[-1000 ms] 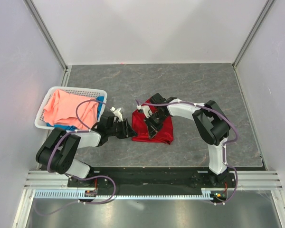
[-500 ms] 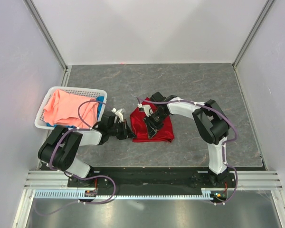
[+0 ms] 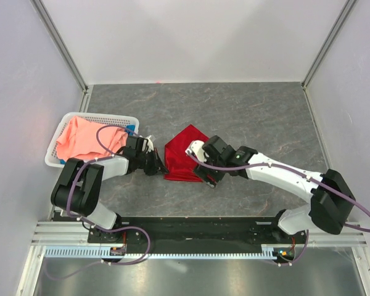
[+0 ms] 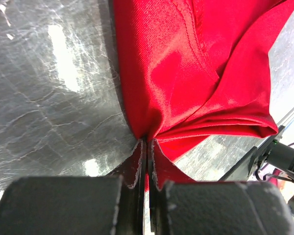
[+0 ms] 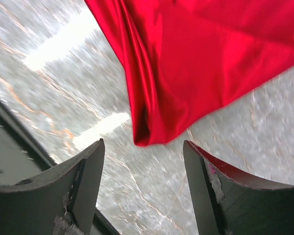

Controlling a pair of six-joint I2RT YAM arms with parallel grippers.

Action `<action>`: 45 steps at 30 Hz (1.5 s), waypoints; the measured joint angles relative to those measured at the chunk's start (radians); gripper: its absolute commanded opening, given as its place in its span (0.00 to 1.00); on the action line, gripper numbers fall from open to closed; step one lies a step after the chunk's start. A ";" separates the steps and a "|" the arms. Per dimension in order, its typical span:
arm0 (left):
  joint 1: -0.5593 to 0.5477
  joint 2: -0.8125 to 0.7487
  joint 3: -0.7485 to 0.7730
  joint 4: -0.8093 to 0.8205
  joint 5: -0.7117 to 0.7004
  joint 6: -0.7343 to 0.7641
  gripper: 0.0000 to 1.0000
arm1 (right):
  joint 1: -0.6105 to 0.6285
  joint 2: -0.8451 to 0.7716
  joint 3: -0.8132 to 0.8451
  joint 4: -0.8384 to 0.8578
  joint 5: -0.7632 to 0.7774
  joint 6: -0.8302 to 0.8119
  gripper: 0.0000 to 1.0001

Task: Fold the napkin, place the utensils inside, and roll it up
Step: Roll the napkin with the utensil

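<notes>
Left gripper [image 4: 147, 147]: my jaws are pressed tight together on a pinch of the napkin [image 4: 186, 73]. The red cloth bunches into the seam between my pads and fans out ahead of them in loose, shiny folds.

Right gripper [image 5: 143, 147]: my jaws stand wide apart and hold nothing. A folded corner of the napkin lies just ahead of the gap, roughly centred between my two fingers and touching neither.

Beyond both sets of fingers the napkin lies rumpled on the grey table [image 3: 253, 111], roughly folded, with one corner pointing away from me. Seen from above, my left fingers sit at the cloth's left edge and my right fingers at its near edge, with the cloth between them.

Out past my left wrist is a white basket [image 3: 92, 116]. It holds a salmon-pink cloth [image 3: 80, 139], and a bit of blue cloth [image 3: 131, 131] shows at the side nearest my fingers
</notes>
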 measured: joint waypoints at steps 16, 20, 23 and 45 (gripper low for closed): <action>0.009 0.031 0.038 -0.053 0.023 0.023 0.02 | 0.136 -0.015 -0.123 0.115 0.205 -0.082 0.74; 0.010 0.034 0.041 -0.056 0.025 0.023 0.02 | 0.142 0.038 -0.123 0.128 0.222 -0.107 0.70; 0.010 0.034 0.041 -0.057 0.025 0.023 0.02 | 0.143 0.080 -0.122 0.123 0.232 -0.122 0.65; 0.013 0.041 0.052 -0.072 0.028 0.035 0.02 | -0.015 0.187 -0.015 0.045 0.019 -0.170 0.00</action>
